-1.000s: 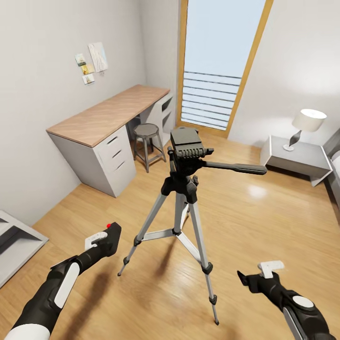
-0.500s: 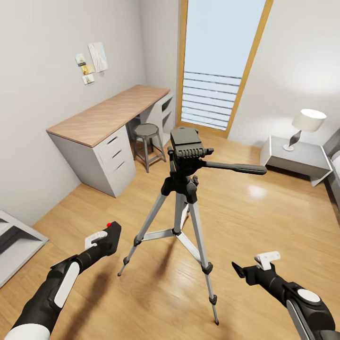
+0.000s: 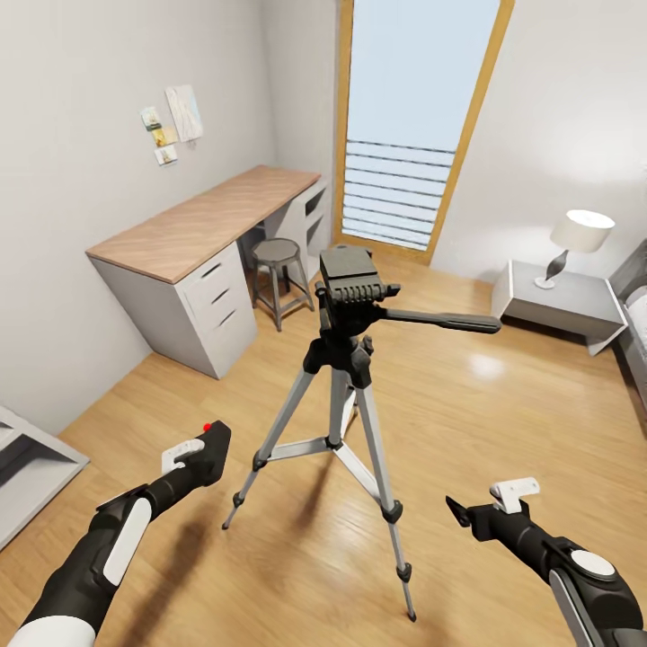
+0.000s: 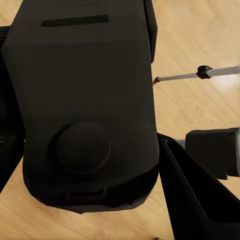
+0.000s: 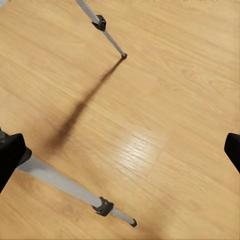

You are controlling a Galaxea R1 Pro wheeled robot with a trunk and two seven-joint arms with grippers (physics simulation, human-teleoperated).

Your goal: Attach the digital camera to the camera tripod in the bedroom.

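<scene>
Roughly mid-room: camera tripod (image 3: 346, 359) stands upright on the wood floor (image 3: 503, 404), legs spread, top plate bare, pan handle (image 3: 440, 320) pointing toward the robot's right.
Left pincer (image 3: 202, 449): clenched on the digital camera (image 3: 212, 445), low and to the left of the tripod, apart from it; red button on top.
Right pincer (image 3: 490, 512): fingers apart, holding nothing, low and to the right of the tripod.
Around: desk (image 3: 202, 225) and stool (image 3: 274, 256) behind left, tall window (image 3: 409, 126), bedside stand with lamp (image 3: 575, 238) at right.
In the way: tripod legs spread between both arms.
</scene>
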